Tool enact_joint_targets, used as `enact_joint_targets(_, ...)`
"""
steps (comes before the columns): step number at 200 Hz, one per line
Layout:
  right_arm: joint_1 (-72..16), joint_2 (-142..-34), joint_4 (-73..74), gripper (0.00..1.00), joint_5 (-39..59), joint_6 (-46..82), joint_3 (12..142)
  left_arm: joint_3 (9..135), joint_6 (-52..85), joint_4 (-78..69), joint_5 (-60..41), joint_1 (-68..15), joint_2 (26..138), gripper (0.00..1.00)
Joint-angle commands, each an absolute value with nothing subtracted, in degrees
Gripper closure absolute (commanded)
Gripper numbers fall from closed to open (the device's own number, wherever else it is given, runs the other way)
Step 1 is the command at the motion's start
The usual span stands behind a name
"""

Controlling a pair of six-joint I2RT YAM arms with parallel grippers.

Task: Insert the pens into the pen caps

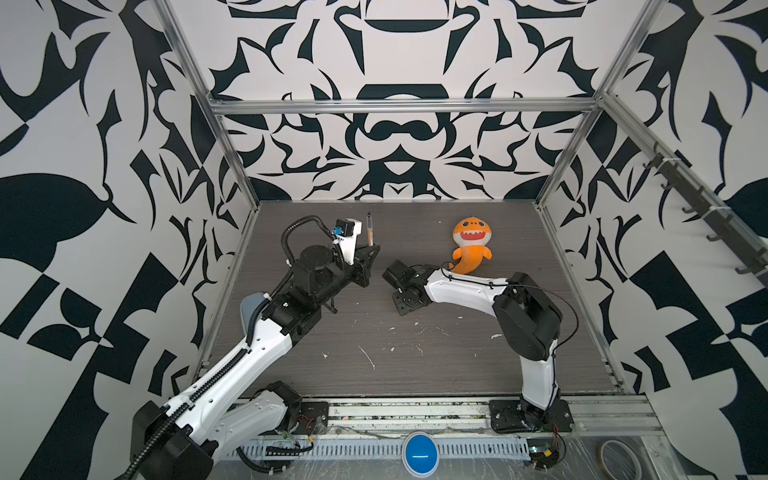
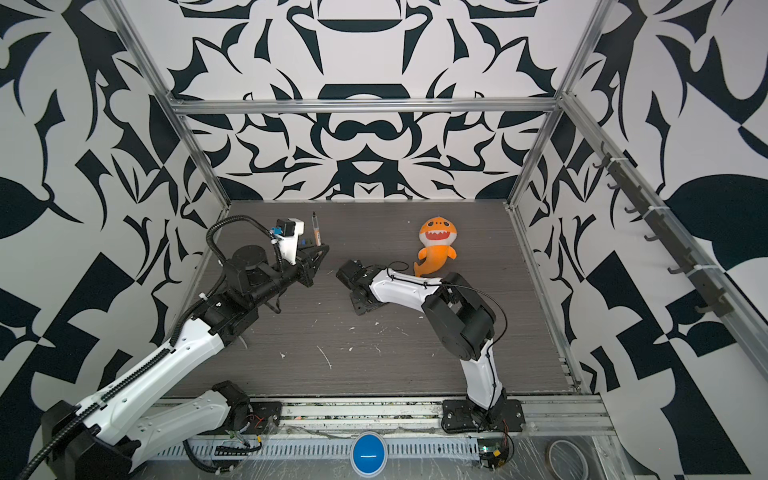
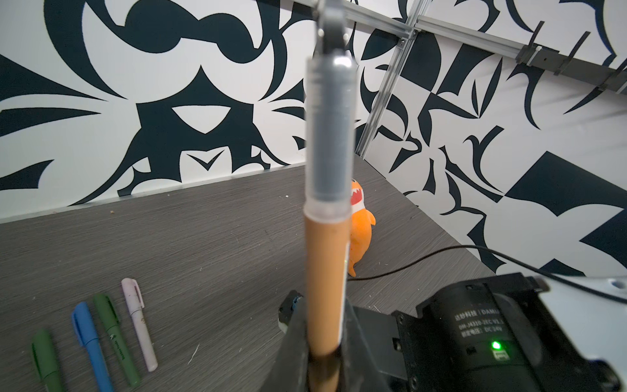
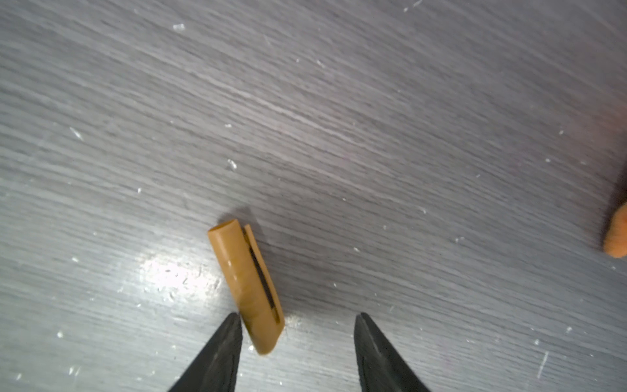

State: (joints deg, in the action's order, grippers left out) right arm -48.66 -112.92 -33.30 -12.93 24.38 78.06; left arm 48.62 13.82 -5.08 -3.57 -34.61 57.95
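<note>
My left gripper (image 1: 370,251) (image 3: 325,356) is shut on an orange-brown pen (image 1: 369,230) (image 3: 325,281). It holds the pen upright above the table's back left, with the grey section and dark tip on top. A mustard-orange pen cap (image 4: 246,288) lies flat on the table. Low over the middle of the table, my right gripper (image 1: 392,276) (image 4: 297,317) stands open. The cap's near end rests between its fingers, against one fingertip (image 4: 234,320). Several capped pens, namely green (image 3: 47,359), blue (image 3: 91,346), dark green (image 3: 115,336) and pale pink (image 3: 139,322), lie side by side by the left gripper.
An orange shark plush (image 1: 471,245) (image 2: 436,245) lies at the back right, just behind the right arm. Thin white scraps (image 1: 368,357) dot the dark wood-grain table (image 1: 457,374). A tape roll (image 1: 619,459) sits off the table at the front right.
</note>
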Motion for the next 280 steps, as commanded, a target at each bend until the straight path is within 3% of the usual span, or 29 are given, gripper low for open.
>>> enact_joint_targets(1,-47.5,-111.2,-33.7,0.43,-12.9,22.8,77.8,48.5,13.8,-6.1,-4.4,-34.5,58.1,0.93)
enact_joint_targets(55,-45.6,-113.2,-33.4,0.46,-8.5,21.3,81.7,48.5,13.6,-6.0,-4.3,-34.5,58.2,0.93)
enact_joint_targets(168,-43.8,-119.5,-36.5,0.49,-10.5,17.5,88.7,48.7,13.3,-6.0,-4.8,-34.5,58.6,0.93)
enact_joint_targets(280,-41.3,-116.1,-35.2,0.49,-9.8,16.9,83.0,48.8,13.3,-5.8,-5.1,-34.5,58.8,0.94)
